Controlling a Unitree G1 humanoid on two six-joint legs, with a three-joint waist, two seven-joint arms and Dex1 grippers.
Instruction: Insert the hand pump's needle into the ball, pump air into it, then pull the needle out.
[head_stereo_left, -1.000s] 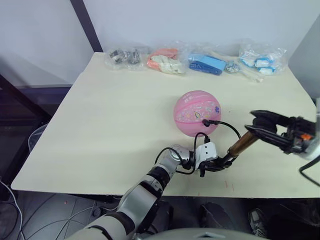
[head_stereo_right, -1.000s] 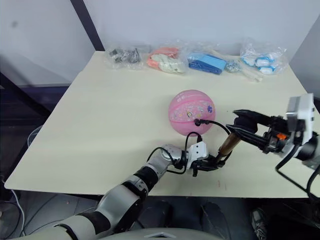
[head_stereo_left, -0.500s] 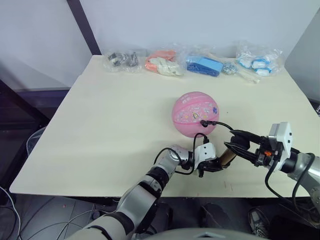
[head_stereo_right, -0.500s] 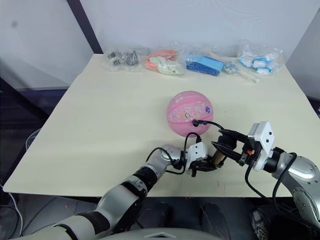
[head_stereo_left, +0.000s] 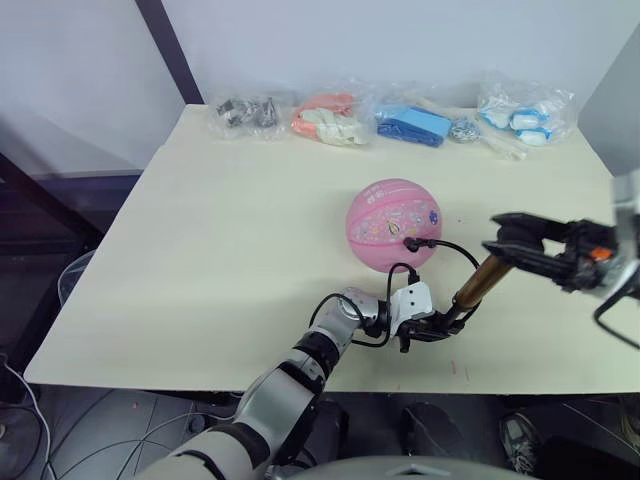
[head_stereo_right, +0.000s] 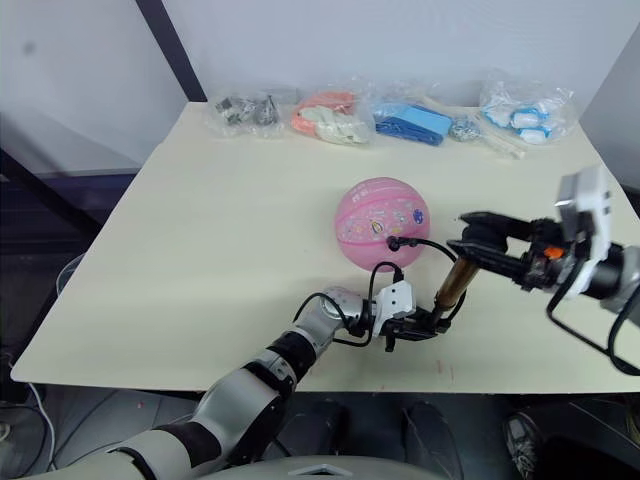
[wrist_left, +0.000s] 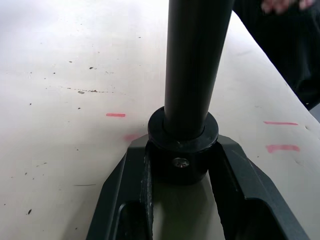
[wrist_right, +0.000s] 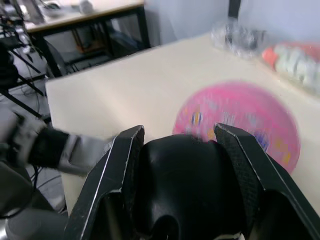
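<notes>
Left wrist view: the hand pump is clamped at its black base cap by the left gripper on the table. In the left eye view its long axis is tilted up from the near table edge, beside the ball, toward the right gripper, whose fingers are closed on the T-handle.

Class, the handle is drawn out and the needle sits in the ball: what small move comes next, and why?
Probably push the handle back down. The right gripper holds it raised above the pump, the left gripper clamps the base, and the hose runs to the ball.
</notes>
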